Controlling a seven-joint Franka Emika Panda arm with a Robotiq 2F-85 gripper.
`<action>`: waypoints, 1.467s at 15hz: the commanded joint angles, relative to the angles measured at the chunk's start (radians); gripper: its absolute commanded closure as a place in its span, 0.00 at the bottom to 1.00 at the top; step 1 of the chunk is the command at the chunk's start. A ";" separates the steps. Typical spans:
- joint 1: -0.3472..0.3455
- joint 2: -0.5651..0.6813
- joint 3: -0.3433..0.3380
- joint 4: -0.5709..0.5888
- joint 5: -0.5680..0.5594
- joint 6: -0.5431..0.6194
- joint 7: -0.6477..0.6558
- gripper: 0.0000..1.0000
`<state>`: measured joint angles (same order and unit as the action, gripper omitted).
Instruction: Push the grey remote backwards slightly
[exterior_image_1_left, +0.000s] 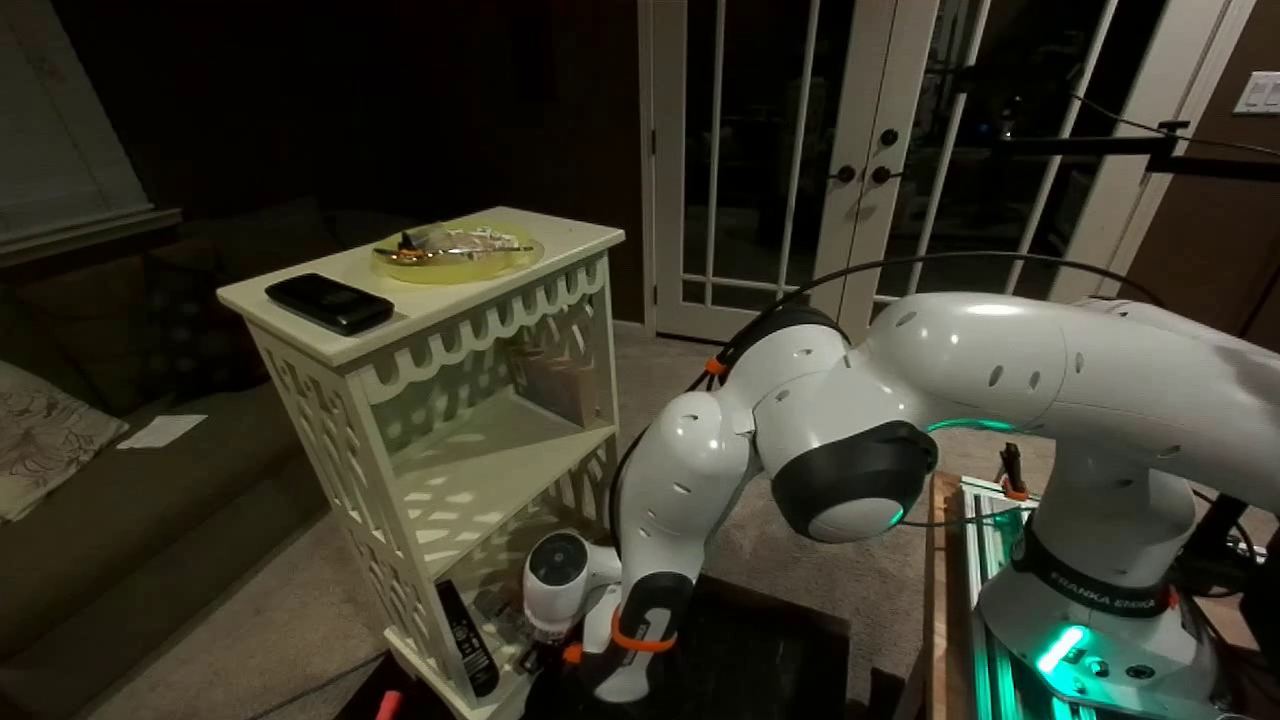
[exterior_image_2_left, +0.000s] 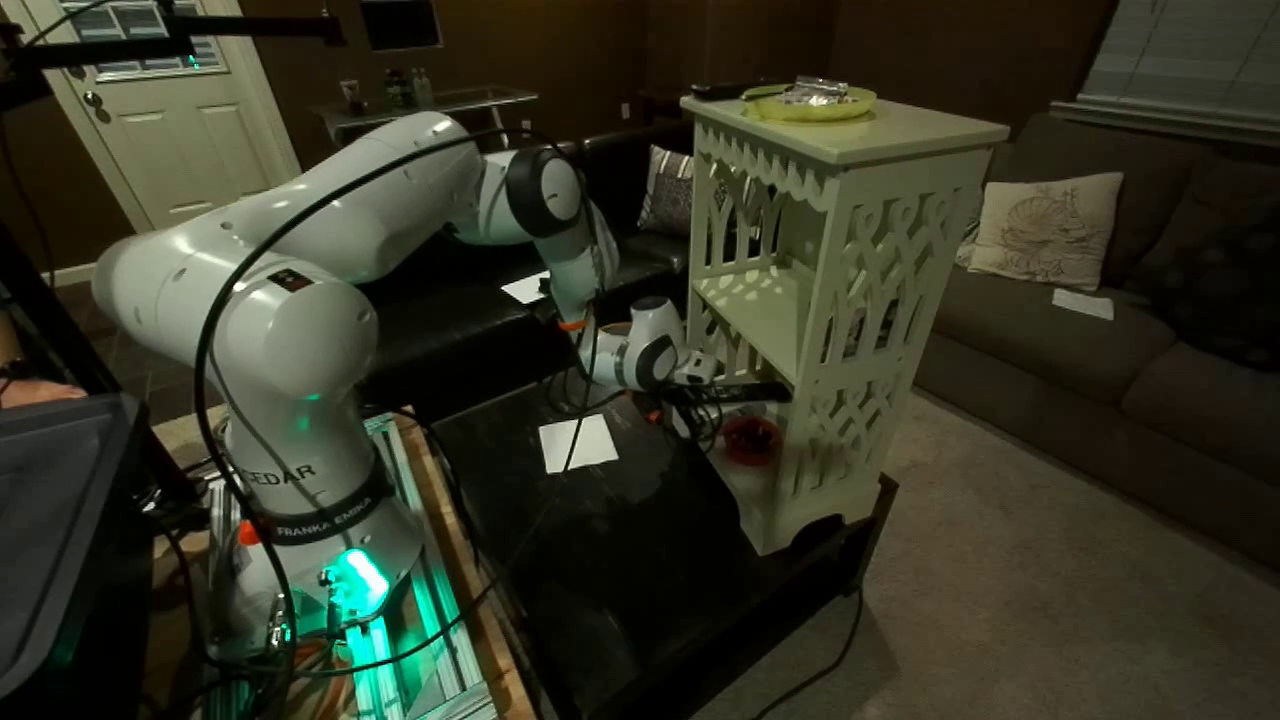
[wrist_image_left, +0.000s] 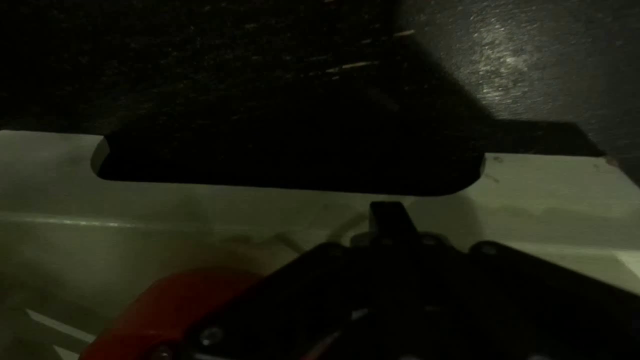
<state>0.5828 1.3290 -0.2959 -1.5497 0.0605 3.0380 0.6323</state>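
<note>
Both blocky black fingers (wrist_image_left: 390, 220) look pressed together with nothing visible between them, so you seem to be lining up for the push, contact not visible. Your likely target, the long, blackish, button-studded remote (exterior_image_1_left: 467, 640), slants low at a front corner of the cream, lattice-sided cabinet (exterior_image_1_left: 490, 465), its support unclear. Next, bring the fingers to its near end and nudge gently backwards, clear of the rounded red bowl (wrist_image_left: 185, 295).
</note>
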 joint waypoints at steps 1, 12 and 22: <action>0.040 -0.076 -0.016 -0.112 0.047 0.048 -0.006 1.00; -0.028 -0.076 0.040 -0.066 0.044 -0.034 -0.070 1.00; -0.059 -0.053 0.040 -0.001 0.034 -0.082 -0.088 1.00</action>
<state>0.5449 1.2691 -0.2728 -1.5930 0.0805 2.9988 0.5795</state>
